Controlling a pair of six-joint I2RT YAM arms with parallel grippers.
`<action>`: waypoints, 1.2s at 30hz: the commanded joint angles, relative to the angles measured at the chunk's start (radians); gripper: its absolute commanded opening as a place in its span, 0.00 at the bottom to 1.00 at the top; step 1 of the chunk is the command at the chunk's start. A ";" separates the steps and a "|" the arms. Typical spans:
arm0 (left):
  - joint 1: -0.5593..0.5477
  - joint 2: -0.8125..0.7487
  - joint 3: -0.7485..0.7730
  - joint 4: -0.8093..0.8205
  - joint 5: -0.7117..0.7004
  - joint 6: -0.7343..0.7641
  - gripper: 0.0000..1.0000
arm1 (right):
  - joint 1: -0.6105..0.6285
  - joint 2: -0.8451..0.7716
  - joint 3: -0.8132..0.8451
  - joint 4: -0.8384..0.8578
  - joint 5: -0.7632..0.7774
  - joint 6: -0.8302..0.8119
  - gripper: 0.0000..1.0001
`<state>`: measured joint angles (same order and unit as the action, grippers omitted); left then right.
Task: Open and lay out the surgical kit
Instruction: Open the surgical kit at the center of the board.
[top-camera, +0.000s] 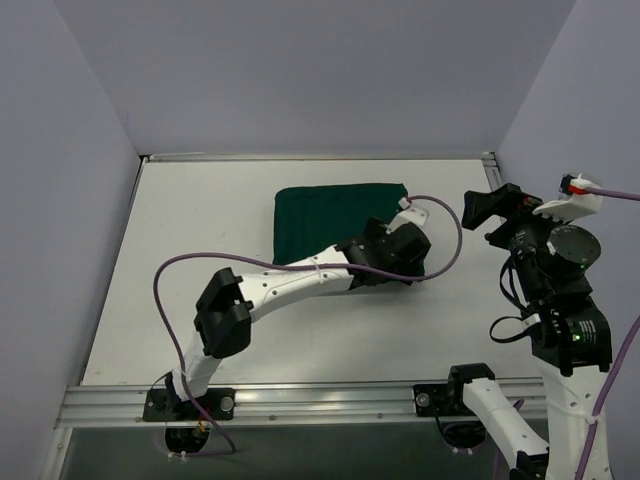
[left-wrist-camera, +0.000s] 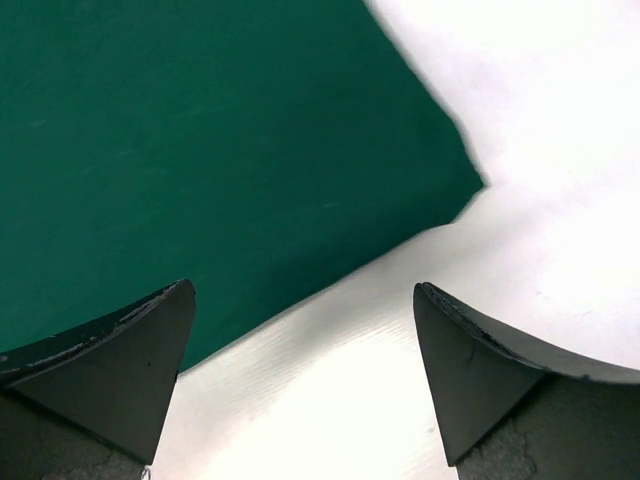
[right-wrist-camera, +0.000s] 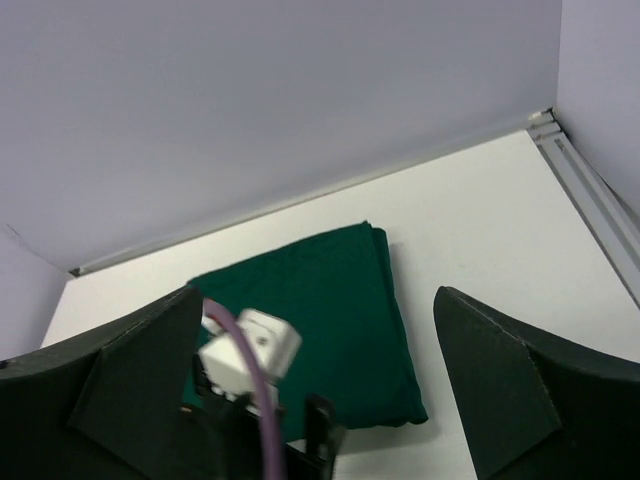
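The surgical kit is a folded dark green cloth bundle (top-camera: 335, 222) lying flat at the back middle of the white table (top-camera: 180, 300). It is wrapped shut, so the mesh tray, clamps and pouches are hidden. My left gripper (top-camera: 398, 256) is low over the bundle's near right corner. In the left wrist view it (left-wrist-camera: 302, 287) is open and empty, with the cloth's edge (left-wrist-camera: 200, 150) running between the fingers (left-wrist-camera: 120, 370). My right gripper (top-camera: 487, 212) is raised at the right, open and empty (right-wrist-camera: 318, 292), looking down on the bundle (right-wrist-camera: 330, 310).
A metal rail (top-camera: 300, 402) runs along the near table edge and another (right-wrist-camera: 590, 195) along the right edge. Grey walls close in the back and both sides. The left arm's purple cable (top-camera: 450, 225) loops beside the bundle.
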<state>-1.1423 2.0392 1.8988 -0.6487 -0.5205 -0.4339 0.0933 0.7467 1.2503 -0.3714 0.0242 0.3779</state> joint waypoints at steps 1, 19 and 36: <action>-0.046 0.070 0.166 -0.020 -0.078 0.099 1.00 | 0.008 -0.023 0.050 -0.003 0.017 0.026 0.96; -0.117 0.463 0.568 0.000 -0.114 0.371 0.82 | 0.006 -0.021 0.075 -0.077 -0.013 0.027 0.96; -0.117 0.515 0.582 0.054 -0.153 0.483 0.39 | 0.006 -0.009 0.069 -0.078 -0.013 0.015 0.96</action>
<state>-1.2552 2.5515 2.4283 -0.6369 -0.6548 0.0277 0.0933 0.7246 1.3010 -0.4755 0.0189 0.3996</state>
